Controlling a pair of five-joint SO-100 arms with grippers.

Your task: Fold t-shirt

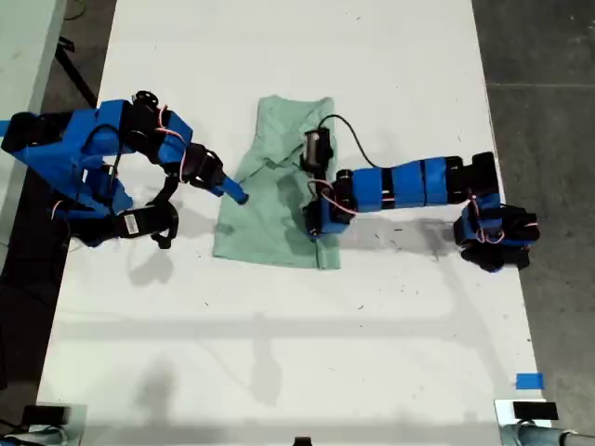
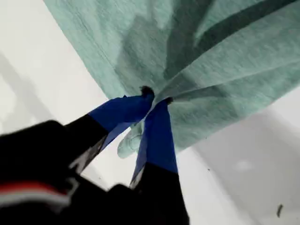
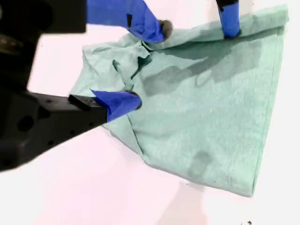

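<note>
Right now my first gripper has its blue-taped jaws pinched tight on a bunch of the pale mint-green t-shirt. The fabric gathers into creases that fan out from the fingertips, and the cloth spreads beyond and above the jaws, while bare white table shows on either side of them. In the exterior view this gripper sits over the shirt's edge on the exterior view's right, close to the lower hem, at the end of the arm reaching in from that side. My second gripper has its jaws spread wide apart and grips nothing. One taped fingertip hovers well above the rumpled, folded-over edge of the t-shirt, and the other fingertip hangs over the far part of that same bunched edge, so the crumpled cloth lies between them. Beyond these open jaws the shirt runs out mostly flat to its stitched hem, and the first gripper's tip stands on the far edge. From the exterior view, the second gripper is at the shirt's edge on the exterior view's left, and the t-shirt lies on the white table between the two arms, partly folded and wrinkled near its collar end.
</note>
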